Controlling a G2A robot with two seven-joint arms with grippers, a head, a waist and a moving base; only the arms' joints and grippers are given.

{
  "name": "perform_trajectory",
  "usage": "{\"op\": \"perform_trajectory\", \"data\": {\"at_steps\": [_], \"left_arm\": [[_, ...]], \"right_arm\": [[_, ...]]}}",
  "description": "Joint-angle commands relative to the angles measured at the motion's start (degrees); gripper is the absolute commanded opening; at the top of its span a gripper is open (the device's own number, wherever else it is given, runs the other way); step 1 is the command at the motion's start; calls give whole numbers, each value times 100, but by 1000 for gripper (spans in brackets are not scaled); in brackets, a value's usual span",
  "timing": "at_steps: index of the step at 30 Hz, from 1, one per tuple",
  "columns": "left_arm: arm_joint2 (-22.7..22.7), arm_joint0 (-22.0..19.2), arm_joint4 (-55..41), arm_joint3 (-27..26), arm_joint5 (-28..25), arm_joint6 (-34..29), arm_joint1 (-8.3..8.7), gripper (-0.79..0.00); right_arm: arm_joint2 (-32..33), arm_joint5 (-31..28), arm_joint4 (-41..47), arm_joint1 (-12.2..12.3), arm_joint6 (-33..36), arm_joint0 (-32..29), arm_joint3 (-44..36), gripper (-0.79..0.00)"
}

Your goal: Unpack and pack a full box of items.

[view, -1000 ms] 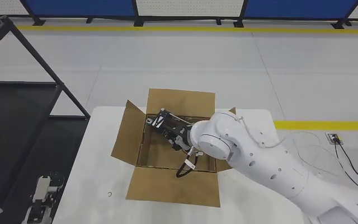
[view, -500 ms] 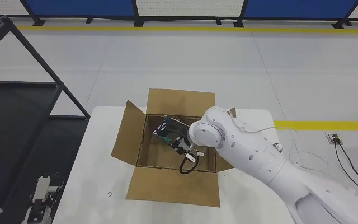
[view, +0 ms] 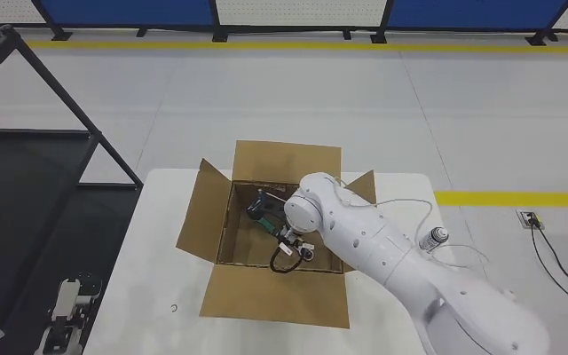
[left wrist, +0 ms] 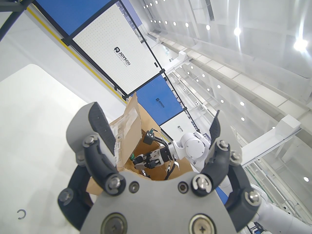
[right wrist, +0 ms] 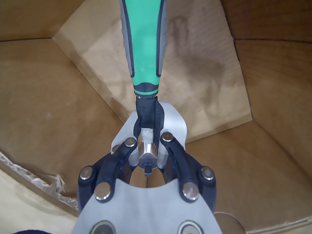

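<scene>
**Right hand (right wrist: 148, 120) gripping a green-handled tool (right wrist: 143, 37) inside the open cardboard box (view: 286, 160).**

In the top view you find the cardboard box at the centre of the frame, standing on the white counter (view: 151, 266) with its four flaps folded outward. Your right hand sits inside the box, near the middle of the opening. The right wrist view shows its fingers clamped together on the dark, wrapped shaft just below the green grip. The handle points away towards the brown cardboard inside the box, and you cannot tell whether it touches. Your left hand (left wrist: 157, 115) has its fingers spread wide apart with nothing between them, and it faces the box from outside. A small can (view: 433, 238) stands on the counter at the right of the frame, well apart from the box.
</scene>
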Motion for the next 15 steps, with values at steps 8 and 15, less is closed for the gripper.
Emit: {"op": "perform_trajectory", "data": {"at_steps": [8,15], "left_arm": [[0,0,0,0,0,0,0,0],[0,0,0,0,0,0,0,0]], "right_arm": [[-1,-243,86,-504,43,69,1059,-785],[44,-347,113,-798,-108,61,1696,-785]]}}
